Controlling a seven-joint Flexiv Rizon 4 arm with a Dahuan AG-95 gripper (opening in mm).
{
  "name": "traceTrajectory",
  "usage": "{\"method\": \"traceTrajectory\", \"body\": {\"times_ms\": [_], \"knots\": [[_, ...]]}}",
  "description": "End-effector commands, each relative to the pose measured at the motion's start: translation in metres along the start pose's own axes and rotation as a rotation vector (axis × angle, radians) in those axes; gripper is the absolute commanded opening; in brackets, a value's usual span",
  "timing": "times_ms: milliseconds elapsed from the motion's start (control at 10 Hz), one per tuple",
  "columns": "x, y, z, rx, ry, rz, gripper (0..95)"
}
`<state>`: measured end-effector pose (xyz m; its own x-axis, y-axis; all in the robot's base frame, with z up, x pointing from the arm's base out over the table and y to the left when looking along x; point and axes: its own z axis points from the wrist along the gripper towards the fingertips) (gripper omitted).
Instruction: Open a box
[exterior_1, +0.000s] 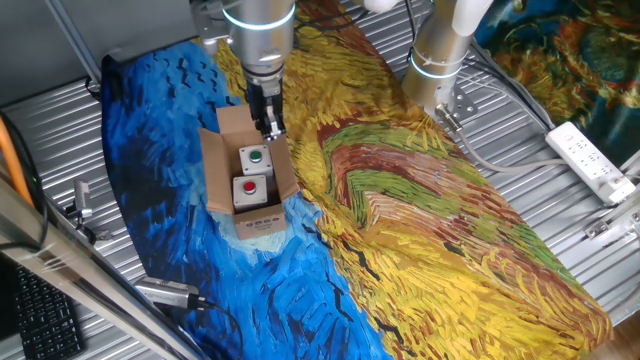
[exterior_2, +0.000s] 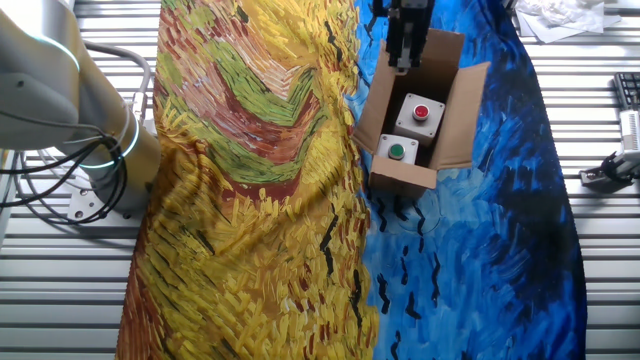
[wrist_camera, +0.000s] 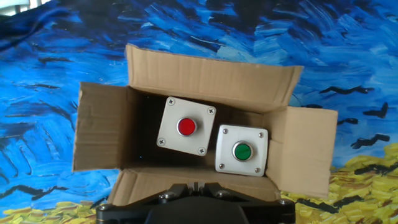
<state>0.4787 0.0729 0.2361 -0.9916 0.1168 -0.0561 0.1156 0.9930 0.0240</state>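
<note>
One fixed view: the box sits on the blue part of a painted cloth covering the desk, flaps spread open. Inside are 2 white push-button units, one w/ a green button farther back, one w/ a red button nearer the front. The hand hangs at the box's back right edge, fingers pointing down and looking close together; whether they pinch the flap can't be told. A white power strip lies at the far right.

Other fixed view: box seen from the opposite side, again on the blue area near the yellow border. Red unit lies toward the hand, green unit toward the box's near end. Hand is over the box's far left corner.

Hand view: looking straight down into the open box, all 4 flaps folded outward. Red unit left, green unit right, nearly touching. The hand's dark fingers show at the bottom edge, tips together.
</note>
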Motion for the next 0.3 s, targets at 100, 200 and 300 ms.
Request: {"method": "traceTrajectory", "body": {"times_ms": [100,200,300], "knots": [[0.0015,0.0,0.0001,-0.001,0.002,-0.006,0.0],[0.0016,0.0001,0.0,-0.005,0.004,-0.008,0.0],[0.0017,0.0002,-0.0001,-0.005,0.005,-0.01,0.0]]}}
